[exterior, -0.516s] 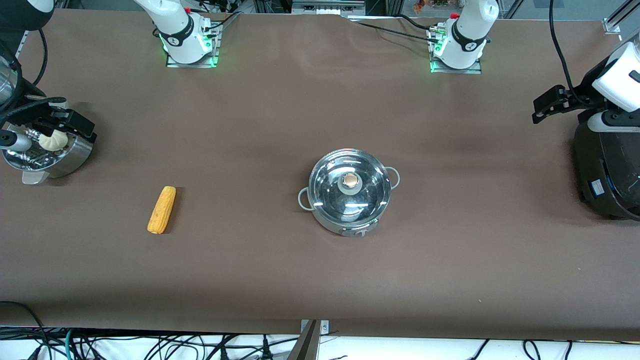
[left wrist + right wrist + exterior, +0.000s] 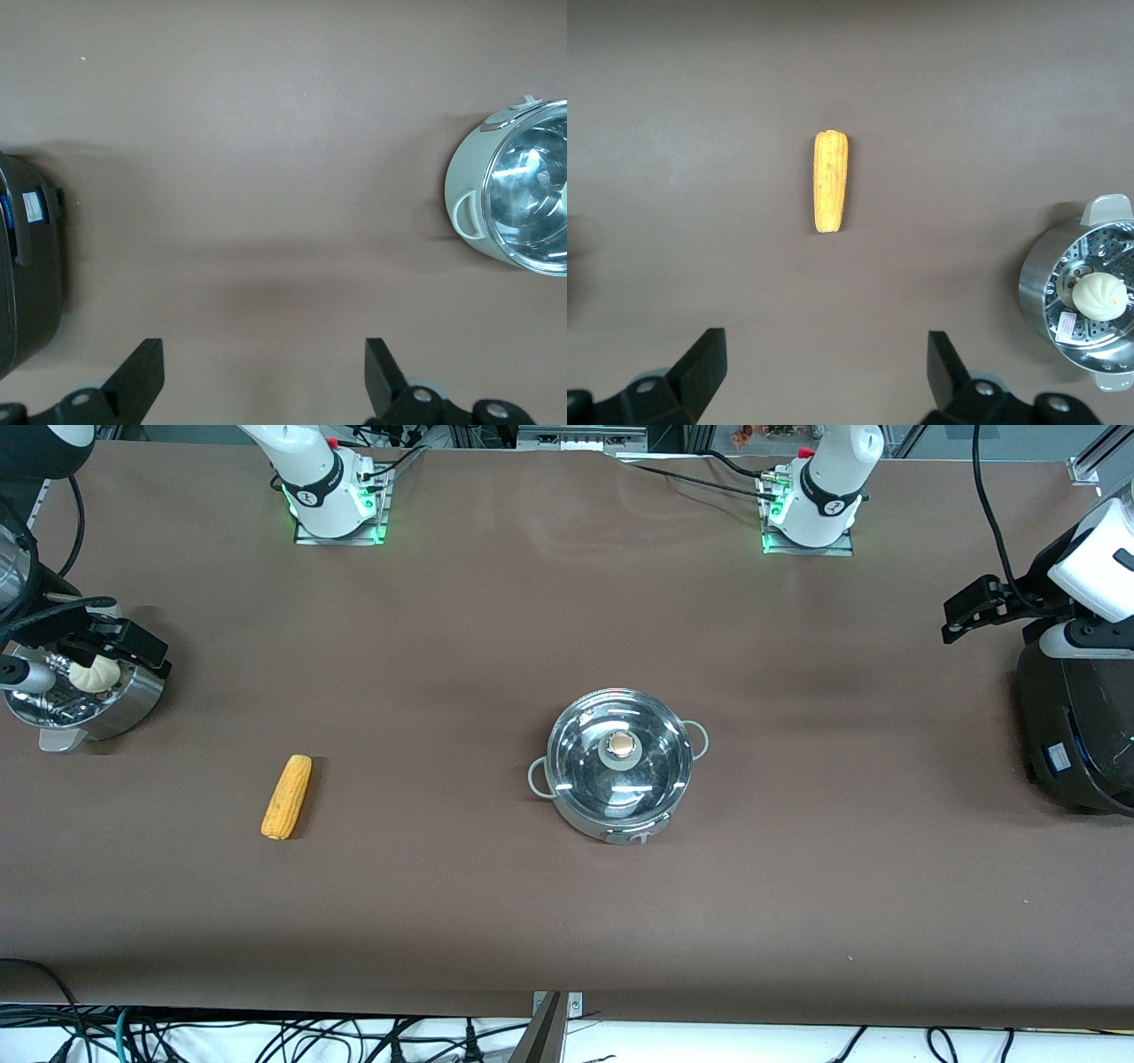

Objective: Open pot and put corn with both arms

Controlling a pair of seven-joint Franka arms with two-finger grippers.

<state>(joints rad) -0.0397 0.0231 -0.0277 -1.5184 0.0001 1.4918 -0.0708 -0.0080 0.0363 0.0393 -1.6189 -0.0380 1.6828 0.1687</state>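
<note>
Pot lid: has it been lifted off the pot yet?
No: in the front view the glass lid sits closed on the pot, its knob centred, and the corn lies apart on the table.

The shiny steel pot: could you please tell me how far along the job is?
Nothing looks done: the shiny steel pot keeps its glass lid on, and the yellow corn cob lies on the brown table. Nothing is in hand: the left gripper and right gripper are open, empty. Lid removal and corn remain.
</note>
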